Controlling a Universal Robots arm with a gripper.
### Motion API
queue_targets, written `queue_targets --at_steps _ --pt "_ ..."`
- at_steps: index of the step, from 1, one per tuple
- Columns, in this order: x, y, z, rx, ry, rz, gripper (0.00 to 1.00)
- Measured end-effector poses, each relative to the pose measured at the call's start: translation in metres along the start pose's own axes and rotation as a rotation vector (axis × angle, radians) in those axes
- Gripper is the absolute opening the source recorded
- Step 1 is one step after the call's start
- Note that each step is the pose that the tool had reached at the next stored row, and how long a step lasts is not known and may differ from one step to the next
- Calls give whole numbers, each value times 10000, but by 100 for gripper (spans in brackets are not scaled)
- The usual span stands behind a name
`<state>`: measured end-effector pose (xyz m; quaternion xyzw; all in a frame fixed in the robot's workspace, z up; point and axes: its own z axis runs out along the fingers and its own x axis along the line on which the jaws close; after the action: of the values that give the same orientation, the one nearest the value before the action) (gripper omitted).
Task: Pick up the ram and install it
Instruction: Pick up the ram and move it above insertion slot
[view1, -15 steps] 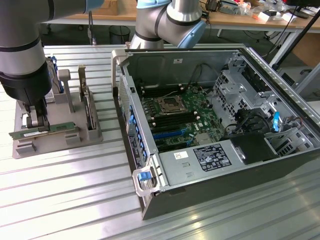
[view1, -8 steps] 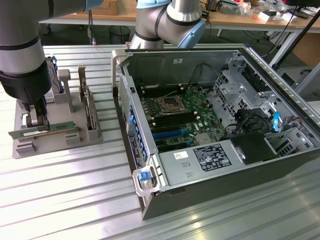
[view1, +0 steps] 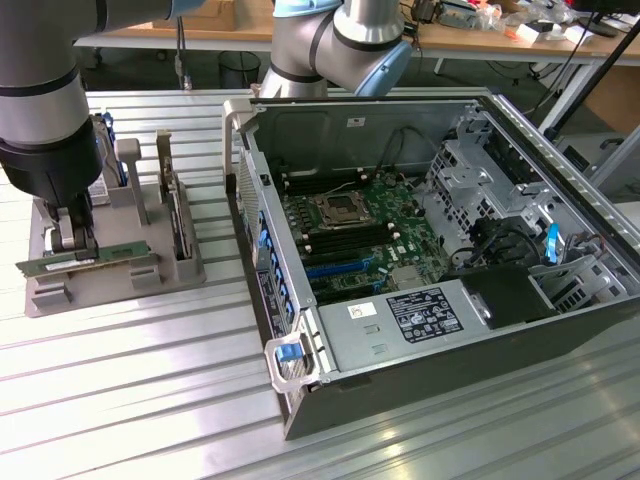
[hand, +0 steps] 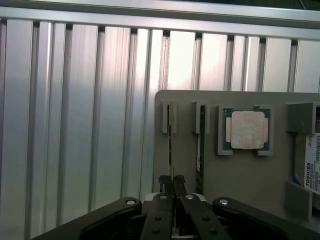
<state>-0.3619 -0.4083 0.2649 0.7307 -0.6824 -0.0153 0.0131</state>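
Claw (view1: 70, 242): narrow, pinching the ram (view1: 122, 251) edgewise.
Ram: inside the claw's grip, at the gray holder (view1: 110, 286).
Second ram (hand: 201, 145): just beside the claw.
Computer case (view1: 420, 385): well apart from the claw.

Bright overhead light. Wrist view: strong glare on ribbed silver aluminium surface (hand: 180, 55); black claw (hand: 172, 185) reads dark. Ext view: glare streaks on surface, 1 open grey computer case (view1: 480, 370) shaded inside.

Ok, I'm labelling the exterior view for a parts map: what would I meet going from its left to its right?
ram → blue handle on the case → processor socket → power supply label → blue cable
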Motion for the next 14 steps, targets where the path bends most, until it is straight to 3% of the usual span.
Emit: queue_targets --at_steps 14 --pt "0 2 -65 1 -1 0 12"
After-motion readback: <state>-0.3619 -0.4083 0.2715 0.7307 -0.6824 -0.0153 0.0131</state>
